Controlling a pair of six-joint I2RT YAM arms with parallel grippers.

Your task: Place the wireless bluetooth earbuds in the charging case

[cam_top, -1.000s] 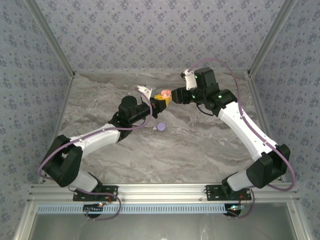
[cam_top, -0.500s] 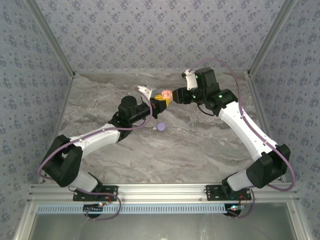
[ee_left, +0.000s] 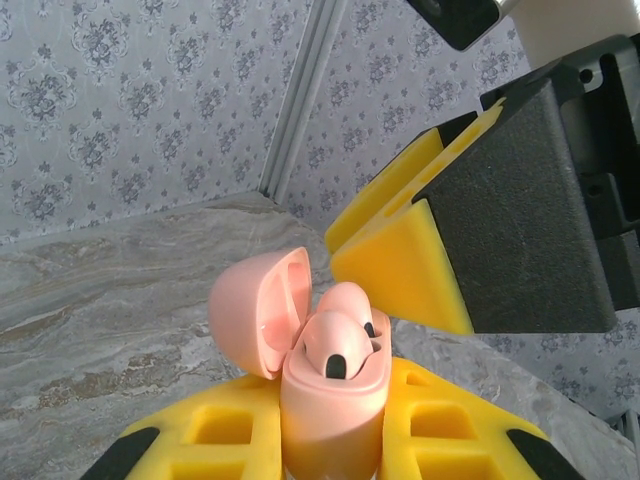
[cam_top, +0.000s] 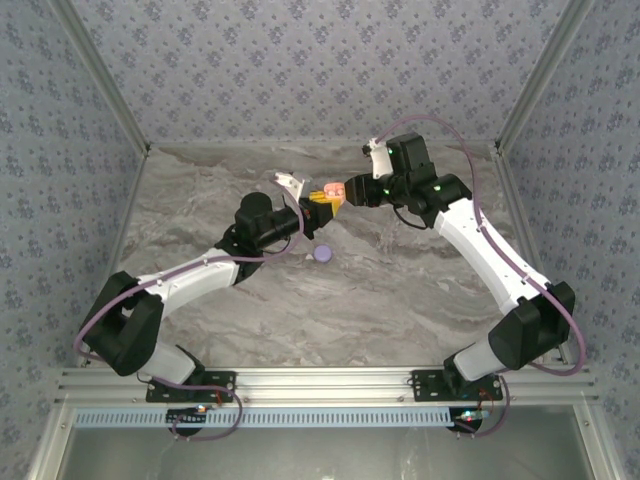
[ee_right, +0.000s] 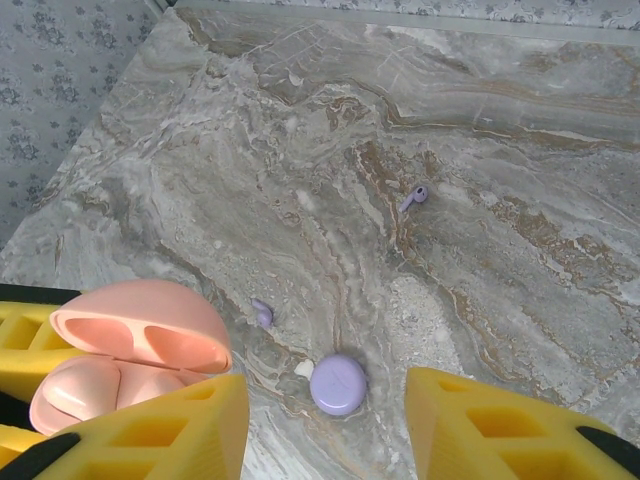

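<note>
Left gripper (ee_left: 335, 445) clamps the open pink case (ee_left: 335, 410), pink earbuds (ee_left: 335, 350) seated; right gripper (ee_right: 330, 425) gapes empty; lilac earbuds (ee_right: 414, 196) lie loose.

Top view:
- Left arm (cam_top: 190, 275): base at 7 o'clock, elbow low. Forearm runs toward 2 o'clock.
- Left gripper (cam_top: 322, 206): just short of 12 o'clock from table centre, jaws clamped on the charging case (ee_left: 335, 400).
- Right arm (cam_top: 490, 255): base at 5 o'clock, climbs toward 11 o'clock. Wrist bent to point at 9 o'clock.
- Right gripper (cam_top: 346, 190): tip to tip with the left one, just beside it at its 2 o'clock.

Right wrist view: yellow fingers (ee_right: 150, 430) parted, nothing between them.
</note>
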